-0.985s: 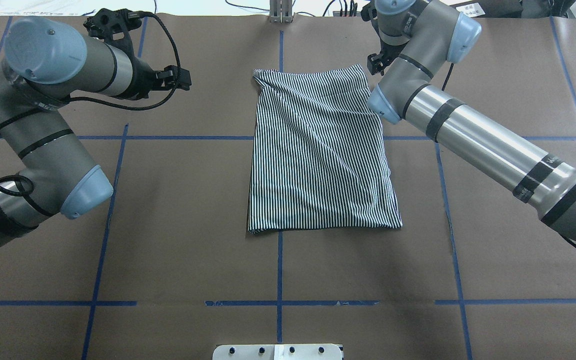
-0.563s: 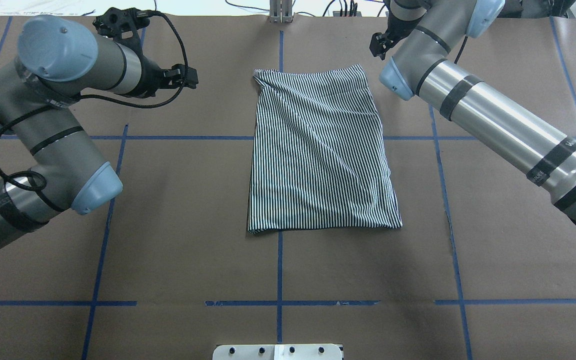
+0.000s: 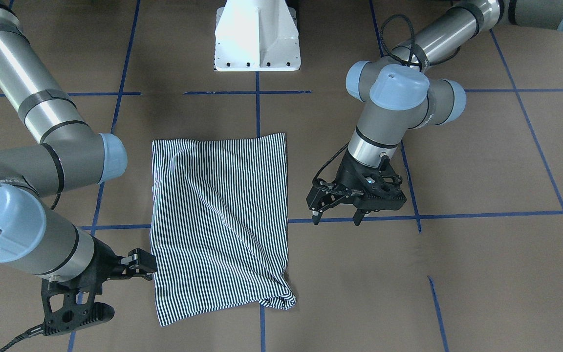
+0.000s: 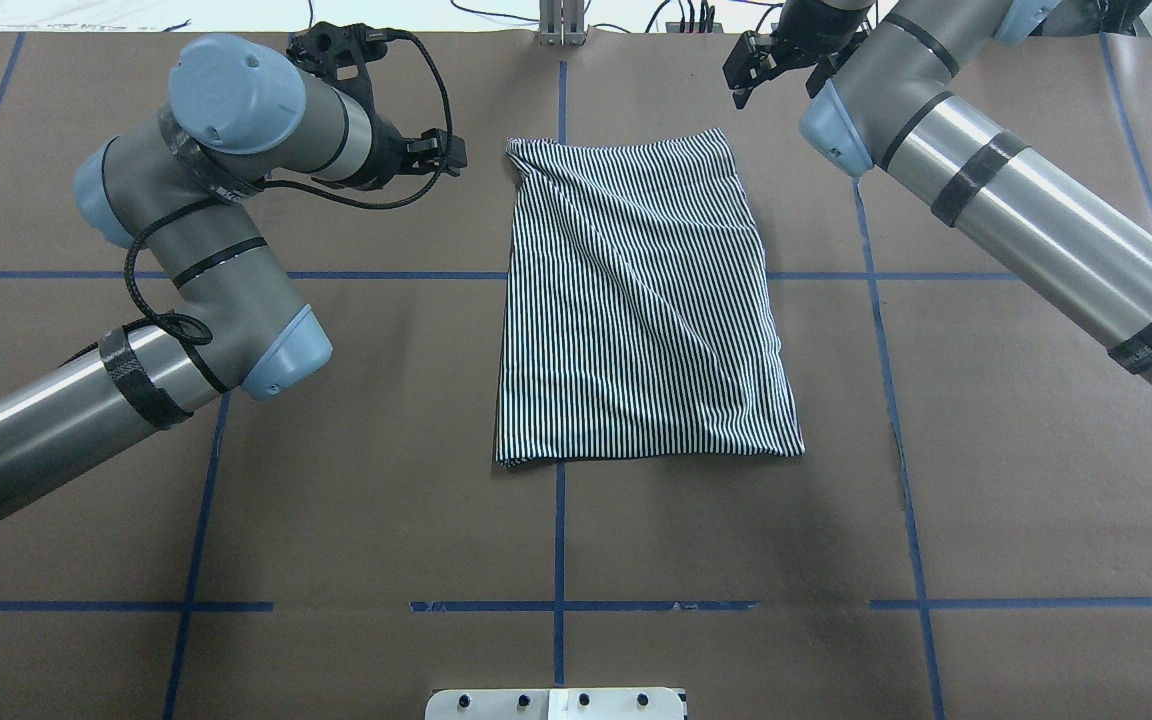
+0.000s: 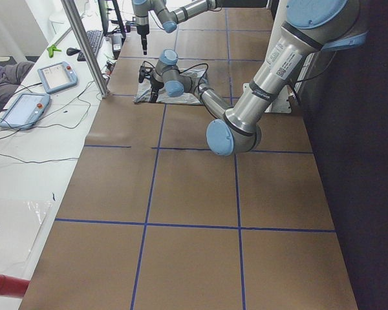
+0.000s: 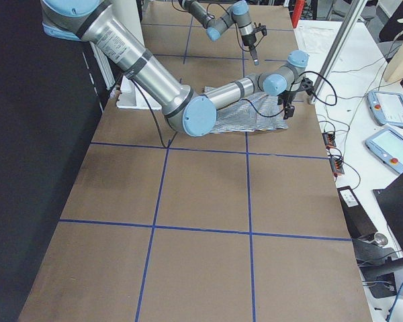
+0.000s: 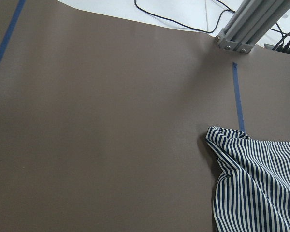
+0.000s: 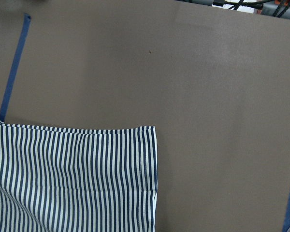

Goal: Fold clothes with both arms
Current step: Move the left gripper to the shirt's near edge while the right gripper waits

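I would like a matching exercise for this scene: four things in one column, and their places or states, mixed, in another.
1. folded navy-and-white striped shirt
2. black left gripper
3. black right gripper
4. white pedestal base

A. by the shirt's far corner, on the robot's right
B. flat, mid brown table
C. at the table's edge, on the robot's side
D. jaws open, on the shirt's left

Pairs: 1-B, 2-D, 3-A, 4-C.

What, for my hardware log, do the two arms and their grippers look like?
The left arm and the right arm are both silver-grey tubes with darker grey joints, round light blue caps and black bands. Each ends in a black two-finger gripper: the left gripper and the right gripper. A black cable loops along the left arm.
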You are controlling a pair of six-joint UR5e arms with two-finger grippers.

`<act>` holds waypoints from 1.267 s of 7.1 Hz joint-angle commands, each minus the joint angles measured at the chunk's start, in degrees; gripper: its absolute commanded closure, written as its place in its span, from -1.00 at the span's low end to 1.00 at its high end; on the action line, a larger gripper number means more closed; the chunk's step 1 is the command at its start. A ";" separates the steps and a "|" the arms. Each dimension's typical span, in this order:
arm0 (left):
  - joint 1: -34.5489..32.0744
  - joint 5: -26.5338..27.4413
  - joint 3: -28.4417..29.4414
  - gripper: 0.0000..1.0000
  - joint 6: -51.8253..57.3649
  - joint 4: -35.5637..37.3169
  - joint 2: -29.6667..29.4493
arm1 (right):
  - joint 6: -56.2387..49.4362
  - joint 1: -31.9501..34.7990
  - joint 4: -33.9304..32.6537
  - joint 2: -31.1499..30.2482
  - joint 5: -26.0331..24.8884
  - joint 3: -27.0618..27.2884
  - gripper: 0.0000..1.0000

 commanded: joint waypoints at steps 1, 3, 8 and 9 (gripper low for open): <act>5.94 -3.87 -8.80 -1.00 -9.32 2.84 4.43 | 3.76 0.17 0.18 -2.23 1.28 2.96 -1.00; 11.75 -3.18 -9.89 -0.92 -22.68 6.16 4.54 | 5.35 0.17 0.27 -3.90 1.54 4.55 -1.00; 19.93 5.24 -5.86 -0.66 -32.49 14.27 -0.11 | 5.44 0.09 0.27 -4.43 1.37 4.55 -1.00; 21.16 5.43 -5.76 -0.66 -32.67 14.53 0.23 | 5.35 0.09 0.27 -4.69 1.37 4.55 -1.00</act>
